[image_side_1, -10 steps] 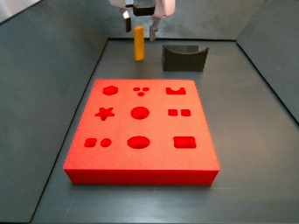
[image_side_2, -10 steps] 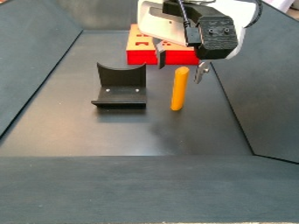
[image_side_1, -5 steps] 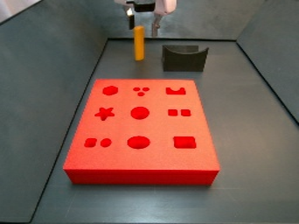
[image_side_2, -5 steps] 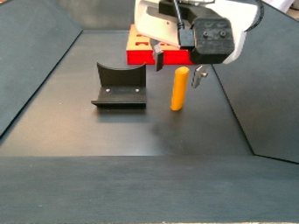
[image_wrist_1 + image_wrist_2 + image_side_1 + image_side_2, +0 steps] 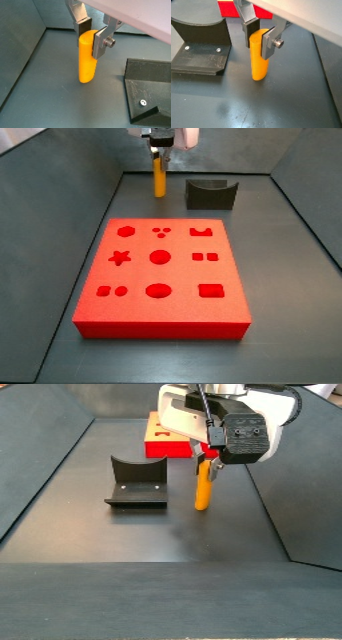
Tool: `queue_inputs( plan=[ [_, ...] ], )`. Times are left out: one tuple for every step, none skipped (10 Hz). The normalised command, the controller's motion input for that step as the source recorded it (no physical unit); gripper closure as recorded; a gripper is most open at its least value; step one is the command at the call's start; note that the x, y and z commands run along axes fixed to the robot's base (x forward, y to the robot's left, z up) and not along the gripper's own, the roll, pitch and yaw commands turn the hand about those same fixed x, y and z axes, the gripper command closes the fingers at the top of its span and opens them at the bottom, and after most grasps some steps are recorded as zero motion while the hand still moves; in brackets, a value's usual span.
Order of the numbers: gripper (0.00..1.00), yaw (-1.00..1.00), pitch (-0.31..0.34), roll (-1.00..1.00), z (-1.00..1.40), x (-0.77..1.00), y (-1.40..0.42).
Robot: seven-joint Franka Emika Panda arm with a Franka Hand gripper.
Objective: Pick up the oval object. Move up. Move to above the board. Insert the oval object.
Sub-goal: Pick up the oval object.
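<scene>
1. One counter (image 5: 287,278), dark grey and walled on its sides, carries everything here.
2. One board (image 5: 163,278), a bright red flat slab, lies toward the near end in a side view; its top holds a three-by-three set of recesses, among them a star, round holes, an oval and squarish ones. In a side view only its near side and part of its top show behind the arm, and a red corner (image 5: 226,7) peeks into a wrist view.
3. One fixture (image 5: 136,482), a dark L-shaped bracket on its base plate with a curved notch in its upright, stands on the counter beside the peg and apart from it; it also shows in both wrist views (image 5: 150,90) (image 5: 199,44).
4. One gripper (image 5: 94,34) hangs at the far end of the counter from the board, its two silver fingers (image 5: 270,44) closed in against the top of the peg, one on each side.
5. One oval object (image 5: 87,57), the slim orange-yellow peg, stands upright between those fingers, pinched near its upper end. Whether its lower end touches the counter I cannot tell. It is well apart from the board (image 5: 159,176).
</scene>
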Motion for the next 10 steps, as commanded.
queue_inputs(
  plan=[
    [1.0,0.0,0.0,0.0,0.0,0.0,0.0],
    [1.0,0.0,0.0,0.0,0.0,0.0,0.0],
    [1.0,0.0,0.0,0.0,0.0,0.0,0.0],
    [1.0,0.0,0.0,0.0,0.0,0.0,0.0],
    [1.0,0.0,0.0,0.0,0.0,0.0,0.0],
    [1.0,0.0,0.0,0.0,0.0,0.0,0.0],
    [1.0,0.0,0.0,0.0,0.0,0.0,0.0],
    [1.0,0.0,0.0,0.0,0.0,0.0,0.0],
    [1.0,0.0,0.0,0.0,0.0,0.0,0.0],
    [1.0,0.0,0.0,0.0,0.0,0.0,0.0]
  ],
)
